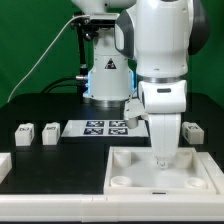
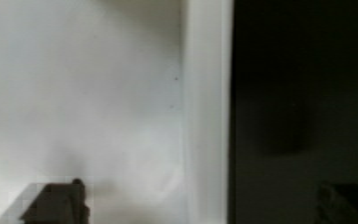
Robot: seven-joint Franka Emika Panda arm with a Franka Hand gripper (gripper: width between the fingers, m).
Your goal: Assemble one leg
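White tagged plastic legs (image 1: 49, 131) lay loose (none seemingly fitted); the tool (image 1: 163, 150) hung spread over a white socketed tray (image 1: 135, 152)

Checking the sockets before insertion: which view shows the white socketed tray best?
The exterior view: the tray lies in front, round sockets visible, end effector over it. The wrist view gives only a blurred white surface beside darkness, no sockets.

Exterior view faces arm (image 1: 160, 50) front-on, slightly above tabletop (image 1: 50, 170), wrist view very close, blurred, perhaps sharing the white tray (image 1: 140, 170).
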